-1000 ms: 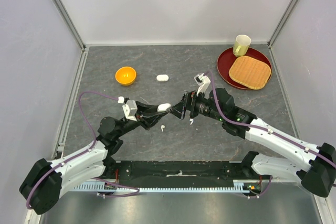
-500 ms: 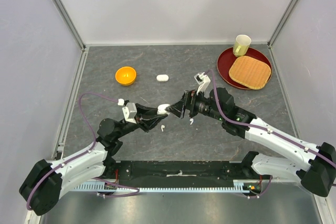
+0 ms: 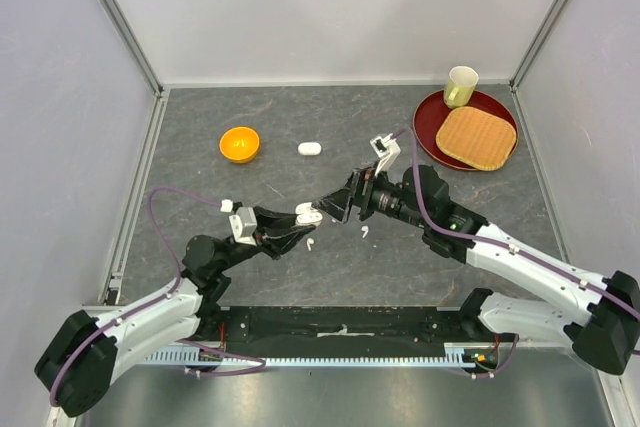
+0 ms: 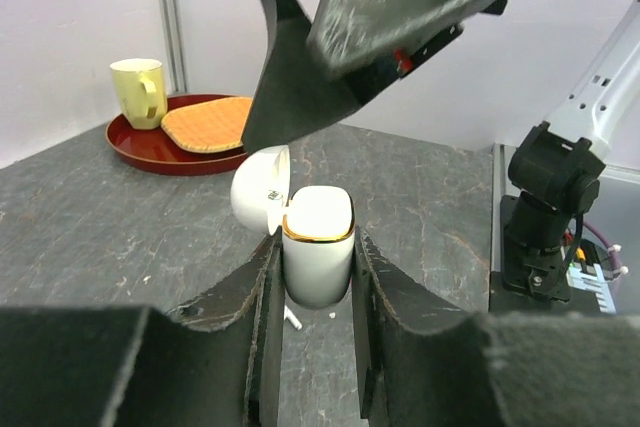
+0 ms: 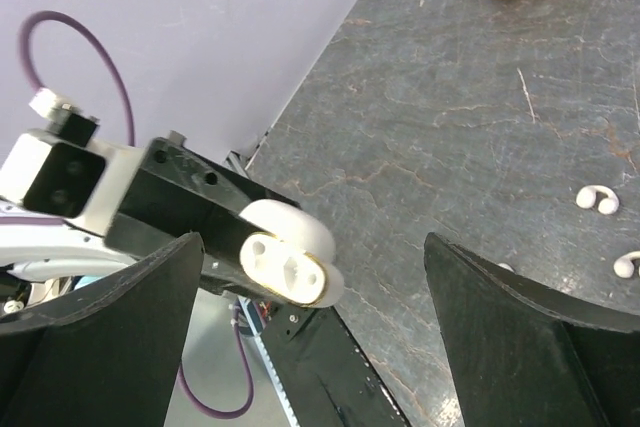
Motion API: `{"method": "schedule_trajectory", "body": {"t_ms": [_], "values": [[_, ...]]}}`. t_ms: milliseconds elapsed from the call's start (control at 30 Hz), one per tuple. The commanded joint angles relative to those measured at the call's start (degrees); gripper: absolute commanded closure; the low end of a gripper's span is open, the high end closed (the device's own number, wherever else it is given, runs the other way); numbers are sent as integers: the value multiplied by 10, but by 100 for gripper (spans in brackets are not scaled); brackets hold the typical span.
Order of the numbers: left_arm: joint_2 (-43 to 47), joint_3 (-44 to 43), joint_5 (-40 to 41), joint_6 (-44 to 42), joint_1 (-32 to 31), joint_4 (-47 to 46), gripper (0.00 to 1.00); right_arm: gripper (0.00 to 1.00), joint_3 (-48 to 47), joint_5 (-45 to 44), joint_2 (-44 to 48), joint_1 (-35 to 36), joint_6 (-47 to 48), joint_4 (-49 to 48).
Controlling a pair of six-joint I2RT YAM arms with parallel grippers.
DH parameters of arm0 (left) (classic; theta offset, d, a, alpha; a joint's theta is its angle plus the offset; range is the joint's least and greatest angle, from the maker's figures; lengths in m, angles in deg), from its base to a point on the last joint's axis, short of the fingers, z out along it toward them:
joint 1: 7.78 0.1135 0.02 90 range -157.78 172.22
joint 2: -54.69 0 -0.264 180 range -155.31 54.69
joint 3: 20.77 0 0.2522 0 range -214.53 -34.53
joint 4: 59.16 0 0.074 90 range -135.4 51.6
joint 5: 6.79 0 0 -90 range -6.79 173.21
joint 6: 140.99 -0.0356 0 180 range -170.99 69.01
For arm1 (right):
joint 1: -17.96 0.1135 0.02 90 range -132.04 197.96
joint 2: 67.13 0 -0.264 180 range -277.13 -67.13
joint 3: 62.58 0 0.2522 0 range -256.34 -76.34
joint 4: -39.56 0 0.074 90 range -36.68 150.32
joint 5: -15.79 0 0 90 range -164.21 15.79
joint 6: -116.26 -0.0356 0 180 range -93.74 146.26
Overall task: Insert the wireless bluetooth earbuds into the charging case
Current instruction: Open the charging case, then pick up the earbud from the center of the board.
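Note:
My left gripper is shut on a white charging case with a gold rim, held above the table. The case sits between the fingers with its lid flipped open. In the right wrist view the case faces the camera and its sockets look empty. My right gripper hangs open just right of the case, nothing between its fingers. Four white earbuds lie on the table, among them one under the case and one under the right wrist. Two earbuds and a bit of a third show in the right wrist view.
A second white case lies shut further back. An orange bowl sits at the back left. At the back right a red tray holds a pale yellow mug and a woven mat.
My left arm has moved only slightly, taking the case with it. My right gripper's jaws have spread slightly wider and it has shifted a little away.

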Motion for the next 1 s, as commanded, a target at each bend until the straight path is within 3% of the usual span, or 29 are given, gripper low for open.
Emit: {"method": "schedule_trajectory", "body": {"t_ms": [0,167,300,400,600,667,967], "values": [[16,20,48,-34,-2,-46,98,2,-27,10,35,-2,6,-41],[37,34,66,-35,-3,-44,98,2,-37,-47,60,-4,28,8],[68,40,73,-36,-3,-26,98,6,-41,-187,63,-35,21,136],[101,42,72,-36,-3,3,98,8,-33,-219,48,-67,9,194],[167,50,63,-40,-2,41,98,7,-16,-265,8,-75,-14,254],[179,54,61,-43,-3,40,98,2,-17,-275,-1,-75,-20,264],[219,80,85,-44,-2,12,98,2,-17,-276,-44,-74,-42,270]]}}
